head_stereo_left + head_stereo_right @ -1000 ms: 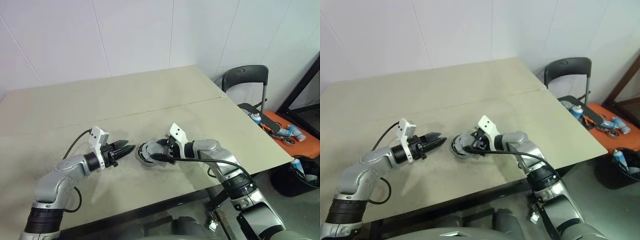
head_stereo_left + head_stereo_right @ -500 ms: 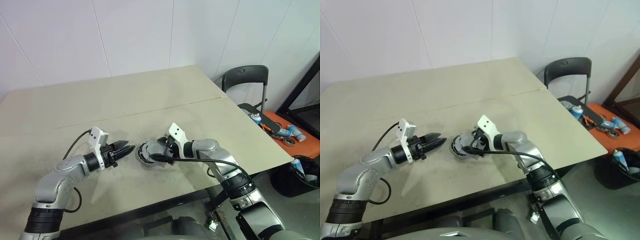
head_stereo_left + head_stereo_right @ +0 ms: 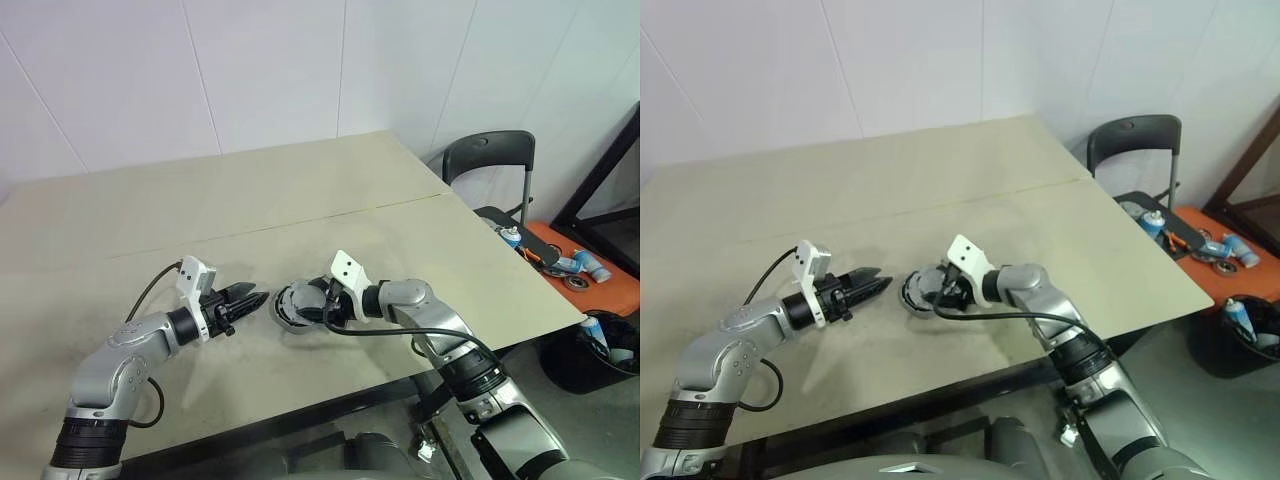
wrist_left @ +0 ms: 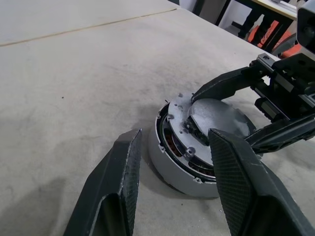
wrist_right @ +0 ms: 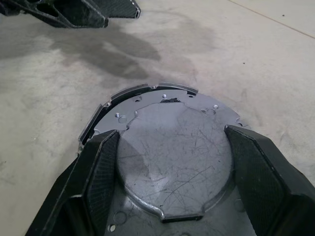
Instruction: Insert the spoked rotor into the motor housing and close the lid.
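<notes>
The motor housing [image 4: 167, 167], a round silver-grey shell, sits on the table between my two grippers. The grey lid [image 5: 172, 152] lies on top of it, a little askew, so a dark slit with copper-coloured windings [image 4: 171, 142] shows at one side. My right gripper [image 5: 172, 135] straddles the lid, one black finger against each side of its raised centre. My left gripper [image 4: 174, 132] hovers open just short of the housing's rim and holds nothing. The spoked rotor is hidden.
The beige table [image 3: 200, 200] has a seam running across it behind the housing. Off its right edge stand a black chair [image 3: 490, 160], an orange surface with tools [image 3: 580, 265] and a dark bin [image 3: 600, 350].
The right gripper's fingers have drawn in onto the lid and its wrist has rolled slightly. The left gripper and the housing have stayed put.
</notes>
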`<action>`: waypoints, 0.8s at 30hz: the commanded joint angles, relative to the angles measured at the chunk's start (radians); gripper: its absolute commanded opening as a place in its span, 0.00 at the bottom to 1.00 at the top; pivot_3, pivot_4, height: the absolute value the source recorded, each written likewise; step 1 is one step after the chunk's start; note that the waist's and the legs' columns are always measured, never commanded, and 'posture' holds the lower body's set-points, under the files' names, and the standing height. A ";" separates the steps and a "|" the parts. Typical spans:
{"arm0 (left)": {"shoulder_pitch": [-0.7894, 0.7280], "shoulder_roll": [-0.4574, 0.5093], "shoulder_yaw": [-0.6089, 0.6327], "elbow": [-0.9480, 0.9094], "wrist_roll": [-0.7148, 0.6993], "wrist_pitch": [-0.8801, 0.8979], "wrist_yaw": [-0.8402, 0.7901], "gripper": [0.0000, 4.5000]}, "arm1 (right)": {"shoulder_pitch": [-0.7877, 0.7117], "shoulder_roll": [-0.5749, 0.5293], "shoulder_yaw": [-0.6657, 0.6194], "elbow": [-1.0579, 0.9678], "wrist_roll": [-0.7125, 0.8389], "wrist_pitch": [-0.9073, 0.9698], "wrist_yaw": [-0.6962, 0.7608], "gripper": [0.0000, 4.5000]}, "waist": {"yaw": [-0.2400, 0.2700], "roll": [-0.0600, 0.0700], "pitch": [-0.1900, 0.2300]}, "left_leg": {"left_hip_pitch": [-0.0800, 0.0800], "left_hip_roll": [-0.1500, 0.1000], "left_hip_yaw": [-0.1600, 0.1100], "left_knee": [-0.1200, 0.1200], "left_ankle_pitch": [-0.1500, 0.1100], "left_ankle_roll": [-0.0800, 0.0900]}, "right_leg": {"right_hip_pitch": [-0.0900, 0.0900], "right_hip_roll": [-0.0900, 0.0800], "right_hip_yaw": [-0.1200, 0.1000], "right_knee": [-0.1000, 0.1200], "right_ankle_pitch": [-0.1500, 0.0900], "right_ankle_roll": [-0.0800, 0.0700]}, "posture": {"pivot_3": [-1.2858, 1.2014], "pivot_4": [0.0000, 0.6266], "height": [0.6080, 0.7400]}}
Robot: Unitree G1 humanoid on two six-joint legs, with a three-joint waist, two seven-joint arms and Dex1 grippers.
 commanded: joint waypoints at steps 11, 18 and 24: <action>-0.003 -0.007 0.019 -0.020 0.003 -0.017 0.002 0.51 | -0.044 0.045 -0.029 0.004 -0.002 0.077 -0.050 0.68 | -0.001 0.000 0.000 | 0.001 0.001 0.000 0.000 0.001 -0.001 | 0.000 0.001 0.000 0.002 0.000 0.000 | 0.52 0.00 1.00; -0.004 -0.016 0.021 -0.027 -0.003 -0.012 0.008 0.51 | -0.033 0.070 0.006 -0.038 -0.033 0.076 -0.082 0.68 | -0.003 0.000 0.000 | 0.001 0.001 0.000 0.000 0.001 -0.001 | 0.000 0.001 0.000 0.002 0.000 0.000 | 0.52 0.00 1.00; -0.007 -0.023 0.023 -0.041 -0.014 0.002 0.019 0.51 | -0.038 0.107 -0.026 -0.077 -0.010 0.106 -0.118 0.68 | -0.003 0.000 0.000 | 0.000 0.002 0.000 0.000 0.001 -0.002 | -0.001 0.002 0.000 0.002 0.000 -0.001 | 0.52 0.00 1.00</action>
